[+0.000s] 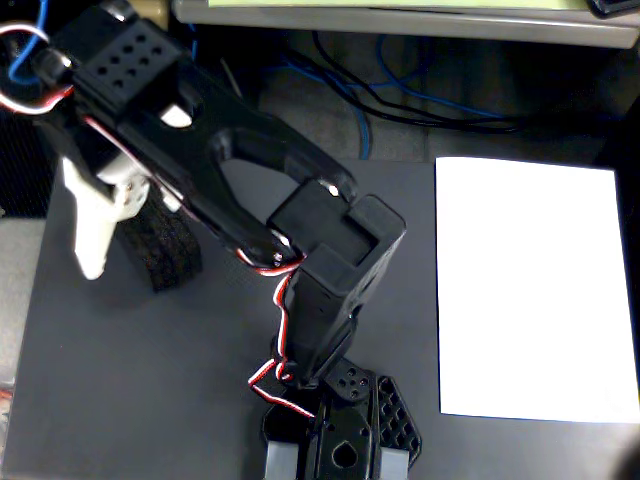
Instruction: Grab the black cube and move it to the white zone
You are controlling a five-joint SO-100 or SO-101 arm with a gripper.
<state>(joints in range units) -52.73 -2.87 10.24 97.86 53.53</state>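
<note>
The black cube (165, 250), a rough dark foam block, lies on the dark grey table at the left, partly covered by my arm. My gripper (135, 255) reaches down over it from above. Its white finger (88, 230) stands just left of the block, close to its side. The other finger is hidden under the black arm housing, so I cannot tell whether the jaws press on the block. The white zone (535, 290), a plain white paper sheet, lies flat at the right of the table, far from the block.
The arm's base (340, 440) sits at the bottom centre, with red and white wires (270, 375) along the arm. Blue and black cables (400, 90) lie beyond the table's far edge. Bare table lies between the arm and the paper.
</note>
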